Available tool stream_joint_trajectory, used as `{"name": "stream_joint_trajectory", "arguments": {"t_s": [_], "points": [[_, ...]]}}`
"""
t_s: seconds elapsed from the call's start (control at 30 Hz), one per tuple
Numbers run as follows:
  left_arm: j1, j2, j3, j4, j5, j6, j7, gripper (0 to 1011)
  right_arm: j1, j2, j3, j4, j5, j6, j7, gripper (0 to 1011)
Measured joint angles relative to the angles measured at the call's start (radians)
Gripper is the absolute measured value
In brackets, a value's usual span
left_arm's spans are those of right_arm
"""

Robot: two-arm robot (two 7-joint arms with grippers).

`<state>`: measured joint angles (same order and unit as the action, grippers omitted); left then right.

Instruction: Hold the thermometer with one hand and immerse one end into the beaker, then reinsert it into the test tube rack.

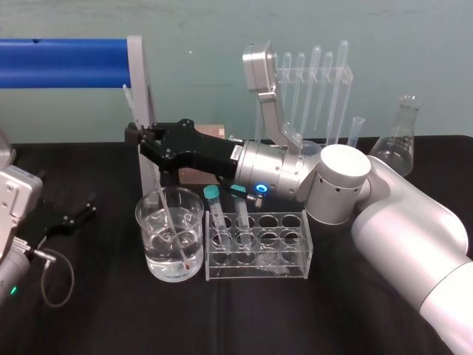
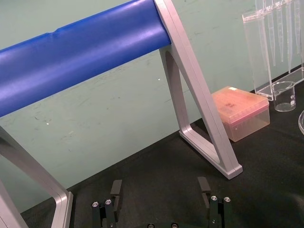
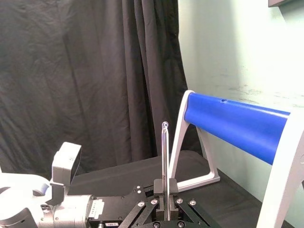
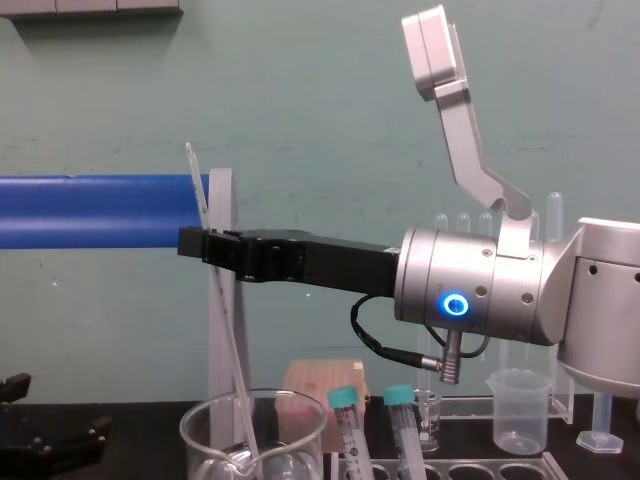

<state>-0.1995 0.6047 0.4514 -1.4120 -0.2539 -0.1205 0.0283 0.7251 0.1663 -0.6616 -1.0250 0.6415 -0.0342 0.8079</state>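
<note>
Right hand (image 1: 140, 140) holds the thermometer (image 1: 164, 203), tip in the liquid-filled beaker (image 1: 148, 251).

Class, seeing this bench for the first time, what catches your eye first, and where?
The right gripper reaches across the middle, black fingers shut on a long thin glass thermometer slanting into the wide clear glass beaker. Right of it stands the pale translucent test tube rack with teal-capped tubes; the left gripper rests open at far left.
</note>
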Motion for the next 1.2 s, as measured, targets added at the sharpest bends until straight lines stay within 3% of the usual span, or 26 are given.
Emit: {"name": "stream_joint_trajectory", "arguments": {"t_s": [1.2], "points": [[0.000,0.000,0.000,0.000,0.000,0.000,0.000,1008,-0.014,0.015,-0.005,-0.034,-0.001,0.011,-0.005,56]]}}
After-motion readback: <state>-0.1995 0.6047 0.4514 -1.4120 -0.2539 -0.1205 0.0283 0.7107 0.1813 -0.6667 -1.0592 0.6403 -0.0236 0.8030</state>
